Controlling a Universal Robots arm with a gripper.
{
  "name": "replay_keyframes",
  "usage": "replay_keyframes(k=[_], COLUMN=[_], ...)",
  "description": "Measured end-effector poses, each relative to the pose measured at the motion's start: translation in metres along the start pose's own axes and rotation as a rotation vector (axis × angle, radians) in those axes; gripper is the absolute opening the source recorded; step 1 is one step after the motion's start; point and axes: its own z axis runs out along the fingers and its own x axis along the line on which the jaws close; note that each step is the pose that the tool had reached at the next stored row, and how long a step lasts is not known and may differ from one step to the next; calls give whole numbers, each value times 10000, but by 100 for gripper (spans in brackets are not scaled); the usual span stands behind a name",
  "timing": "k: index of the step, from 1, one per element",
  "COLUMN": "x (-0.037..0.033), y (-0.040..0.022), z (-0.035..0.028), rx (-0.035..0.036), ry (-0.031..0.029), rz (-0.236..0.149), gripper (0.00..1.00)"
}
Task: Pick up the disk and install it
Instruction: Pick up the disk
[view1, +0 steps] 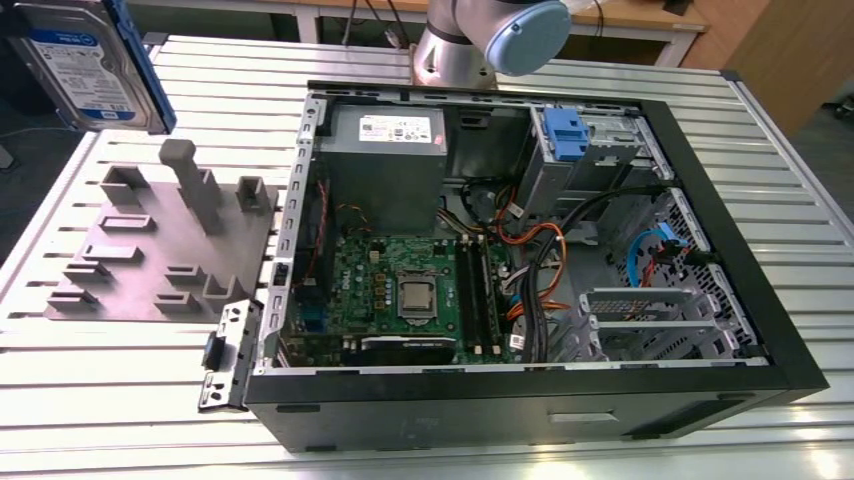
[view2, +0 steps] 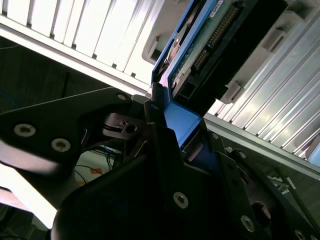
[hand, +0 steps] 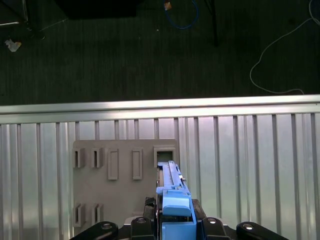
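Note:
The disk (view1: 91, 62), silver with a white-and-blue label and blue rails, hangs high above the table at the exterior view's left, over the grey fixture plate (view1: 160, 250). In the first wrist view the disk (hand: 171, 192) shows edge-on, standing above that plate (hand: 125, 180). My gripper (hand: 173, 222) is shut on its blue-railed end. The second wrist view shows the disk's circuit-board side (view2: 210, 45) and blue rail (view2: 182, 120) clamped between the black fingers (view2: 160, 140).
An open computer case (view1: 747, 230) lies on the slatted table, with a motherboard (view1: 400, 290), a grey power-supply box (view1: 387, 135) and a drive bay with a blue latch (view1: 567, 135). The arm's base (view1: 461, 45) stands behind the case. Upright pegs (view1: 187, 180) rise from the plate.

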Motion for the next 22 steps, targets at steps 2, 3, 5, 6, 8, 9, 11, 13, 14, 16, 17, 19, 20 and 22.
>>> replay_keyframes(k=[2, 3, 5, 6, 8, 9, 11, 13, 14, 16, 17, 19, 20, 22], x=[0, 0, 0, 0, 0, 0, 0, 0, -1, -1, -1, -1, -1, -1], y=[0, 0, 0, 0, 0, 0, 0, 0, 0, 0, 0, 0, 0, 1], z=[-7, -9, -15, -17, -18, -19, -28, -43, -51, -68, -75, -90, -98, -113], rx=[0, 1, 1, 0, 0, 0, -2, 0, -1, 0, 1, 0, -1, 0], ry=[0, 0, 0, 0, 0, 0, 1, 0, -1, -1, 1, 0, 0, 0], rz=[0, 0, 0, 0, 0, 0, 0, 0, 0, 0, 0, 0, 0, 0], gripper=[36, 36, 36, 36, 36, 36, 36, 36, 36, 36, 36, 36, 36, 36])
